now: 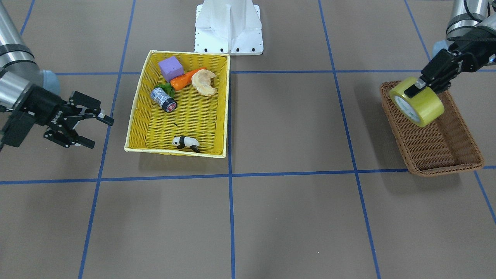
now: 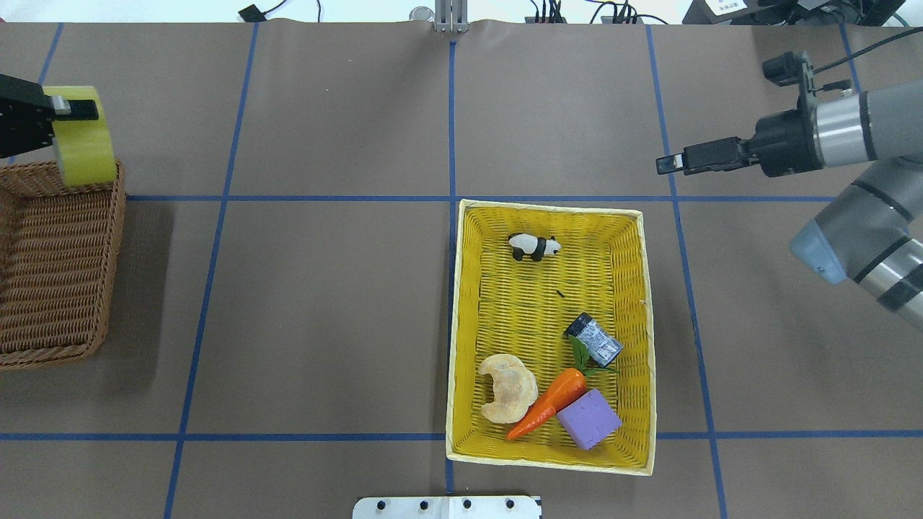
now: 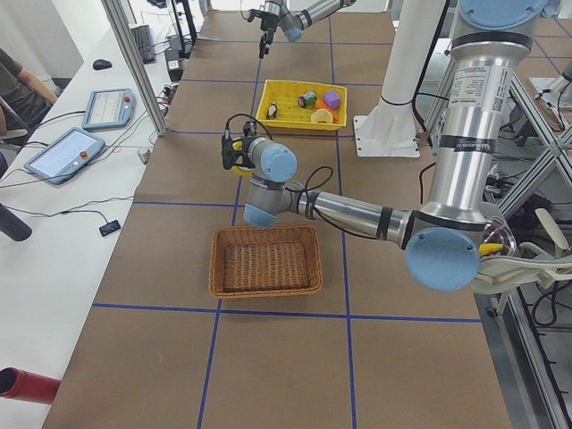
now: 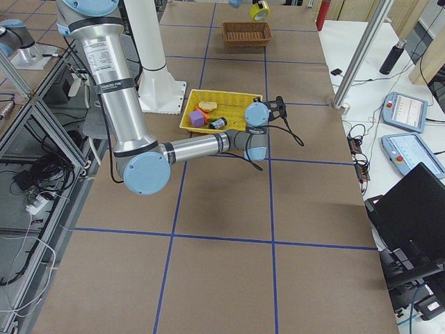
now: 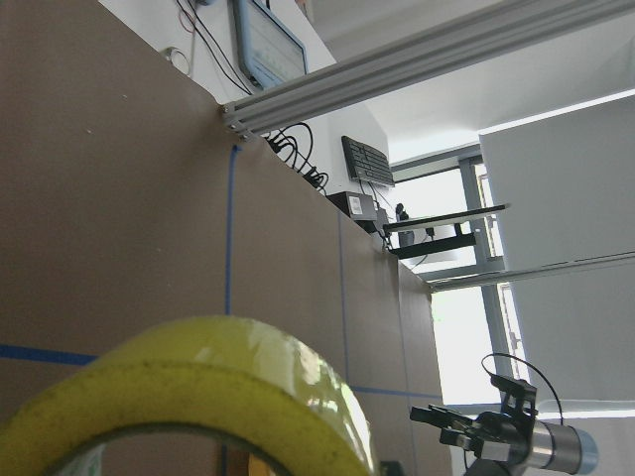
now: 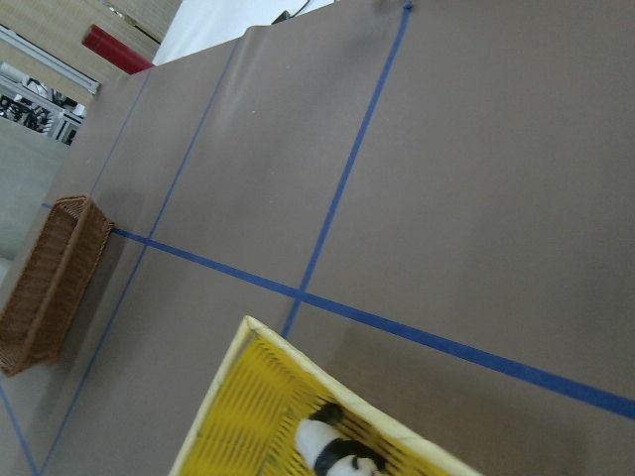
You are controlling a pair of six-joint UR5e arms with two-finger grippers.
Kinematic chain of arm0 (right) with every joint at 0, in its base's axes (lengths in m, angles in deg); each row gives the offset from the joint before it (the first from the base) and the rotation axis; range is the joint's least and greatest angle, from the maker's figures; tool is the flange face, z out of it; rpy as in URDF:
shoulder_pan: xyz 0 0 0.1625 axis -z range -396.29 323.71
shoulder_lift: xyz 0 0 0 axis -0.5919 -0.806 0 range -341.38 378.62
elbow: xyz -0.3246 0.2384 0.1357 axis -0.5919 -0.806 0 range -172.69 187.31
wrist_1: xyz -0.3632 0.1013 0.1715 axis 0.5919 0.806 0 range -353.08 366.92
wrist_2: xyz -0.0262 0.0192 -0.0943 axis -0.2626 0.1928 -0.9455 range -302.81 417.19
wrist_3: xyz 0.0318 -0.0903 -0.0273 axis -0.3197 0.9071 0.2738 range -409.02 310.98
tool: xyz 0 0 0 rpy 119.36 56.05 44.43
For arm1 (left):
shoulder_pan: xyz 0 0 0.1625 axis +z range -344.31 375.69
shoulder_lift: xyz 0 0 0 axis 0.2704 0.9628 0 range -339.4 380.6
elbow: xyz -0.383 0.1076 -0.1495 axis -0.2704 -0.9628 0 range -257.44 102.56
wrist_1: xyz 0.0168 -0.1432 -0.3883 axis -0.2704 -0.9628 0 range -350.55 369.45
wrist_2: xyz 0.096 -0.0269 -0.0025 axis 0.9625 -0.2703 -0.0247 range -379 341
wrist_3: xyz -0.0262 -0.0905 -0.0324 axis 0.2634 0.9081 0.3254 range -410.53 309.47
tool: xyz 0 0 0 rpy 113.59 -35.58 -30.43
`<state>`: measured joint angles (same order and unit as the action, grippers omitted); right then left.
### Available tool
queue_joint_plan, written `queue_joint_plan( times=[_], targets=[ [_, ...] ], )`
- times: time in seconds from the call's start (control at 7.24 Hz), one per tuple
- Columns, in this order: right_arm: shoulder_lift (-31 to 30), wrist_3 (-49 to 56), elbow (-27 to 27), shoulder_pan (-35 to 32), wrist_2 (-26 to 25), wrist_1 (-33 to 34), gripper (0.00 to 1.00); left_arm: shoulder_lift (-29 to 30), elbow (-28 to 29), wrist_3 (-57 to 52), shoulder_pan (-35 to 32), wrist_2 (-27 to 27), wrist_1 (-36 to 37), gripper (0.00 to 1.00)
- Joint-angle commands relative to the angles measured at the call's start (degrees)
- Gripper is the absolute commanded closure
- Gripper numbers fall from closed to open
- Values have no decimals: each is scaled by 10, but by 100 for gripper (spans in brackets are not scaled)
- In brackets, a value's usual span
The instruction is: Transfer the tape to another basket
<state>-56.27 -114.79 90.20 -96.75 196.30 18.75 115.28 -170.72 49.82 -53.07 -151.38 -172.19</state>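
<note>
Left gripper [image 1: 418, 87] is clamped on tape [image 1: 423, 107], held up over brown basket [image 1: 430, 149]. Carry's abt done; next: lower inside, let go.

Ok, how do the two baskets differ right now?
The yellow basket is bright and sits mid-table; the brown basket is dark and sits at the robot's left end. The yellow basket holds a panda, can, carrot, pastry and purple block; the brown basket holds nothing, with the tape held above it by the left gripper. Both are woven and rectangular.
</note>
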Motion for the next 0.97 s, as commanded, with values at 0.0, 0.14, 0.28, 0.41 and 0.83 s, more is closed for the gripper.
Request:
queue_joint_plan(
  times=[0.0,0.14,0.28,0.41,0.83],
  targets=[
    [-31,89,1,-54,30,74,0,-50,-2,-97,-16,-13,109,100],
    [-38,115,2,-76,30,107,0,-77,-1,-137,-18,-12,135,100],
    [-40,143,1,-89,22,143,0,-95,-3,-210,-20,-9,189,100],
    [-42,206,1,-108,19,192,0,-106,-3,-296,-30,-2,240,100],
    [-55,353,2,-128,-13,332,0,-107,-11,-397,-25,23,348,100]
  ],
)
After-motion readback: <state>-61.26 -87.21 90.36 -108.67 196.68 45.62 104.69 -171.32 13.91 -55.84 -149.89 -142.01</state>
